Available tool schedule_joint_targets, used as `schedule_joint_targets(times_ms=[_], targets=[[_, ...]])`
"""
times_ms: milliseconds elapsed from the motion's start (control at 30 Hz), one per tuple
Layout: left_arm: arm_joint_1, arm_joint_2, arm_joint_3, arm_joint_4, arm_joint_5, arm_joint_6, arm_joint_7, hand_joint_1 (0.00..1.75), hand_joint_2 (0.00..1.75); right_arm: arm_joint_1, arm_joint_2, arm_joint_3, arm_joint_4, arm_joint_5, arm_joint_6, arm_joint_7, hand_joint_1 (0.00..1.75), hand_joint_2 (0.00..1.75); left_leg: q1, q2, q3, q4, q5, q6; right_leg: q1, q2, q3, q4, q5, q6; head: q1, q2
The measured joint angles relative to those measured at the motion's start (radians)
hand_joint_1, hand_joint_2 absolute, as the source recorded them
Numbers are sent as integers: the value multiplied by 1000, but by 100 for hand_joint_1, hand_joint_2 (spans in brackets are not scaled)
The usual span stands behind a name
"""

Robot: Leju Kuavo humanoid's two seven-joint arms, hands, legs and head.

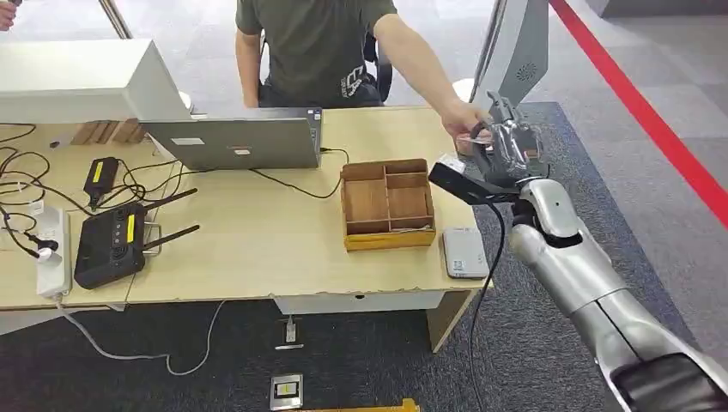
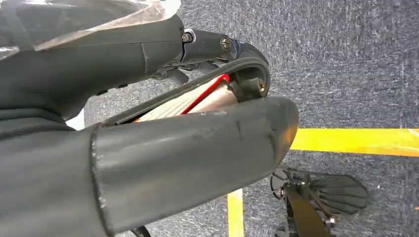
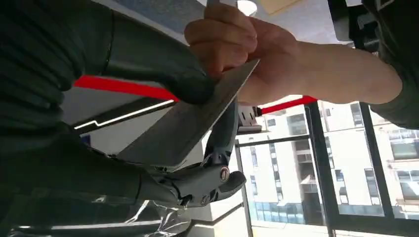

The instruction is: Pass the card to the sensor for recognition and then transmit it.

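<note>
Holding the card [image 3: 190,123] out past the far right corner of the bench [image 1: 257,249], the right hand [image 1: 506,146] has it pinched between thumb [image 3: 163,74] and the darker fingers [image 3: 217,148]; in the right wrist view the flat of the card runs up from the grip to the person's hand [image 3: 257,54], whose fingers close on its free edge. Both hands are on the card at once, so I judge this to be the hand-over step, with release not yet made

Landmark: wooden tray [image 1: 388,204], compartments nearly bare
- card and right hand: beyond the tray, off its far right corner, raised above the bench edge
- small white device [image 1: 464,252] (presumably the sensor, cannot confirm): just beside the tray's near right corner, flat on the bench
- laptop [image 1: 236,142]: left of the tray and further back, lid turned toward the robot
- router [image 1: 110,245] with antennas: well left of the tray

Why held so: the card is gripped at one end, leaving the other end free for the person to take. The arm is stretched toward the seated person [image 1: 318,51], which keeps the exchange clear of the tray and cables

Left hand [image 2: 148,148]: hangs over the carpet with its yellow floor line [image 2: 356,140]; thumb and fingers lie close together with nothing plainly between them, but whether clenched I cannot tell

Risk, as a judgement: letting go before the person's grip is firm would drop the card
</note>
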Motion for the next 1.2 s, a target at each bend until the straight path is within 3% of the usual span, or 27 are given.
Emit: schedule_joint_targets(times_ms=[667,1200], targets=[[1,1,0,0,2,-2,-2,0,0,-4,-8,34,52,-18,4,-2,175,175,0,0,0,0,0,0,0,0,0,0,0,0,0,0],[2,3,0,0,20,4,10,0,0,73,-14,39,172,-75,-42,-73,175,175,0,0,0,0,0,0,0,0,0,0,0,0,0,0]])
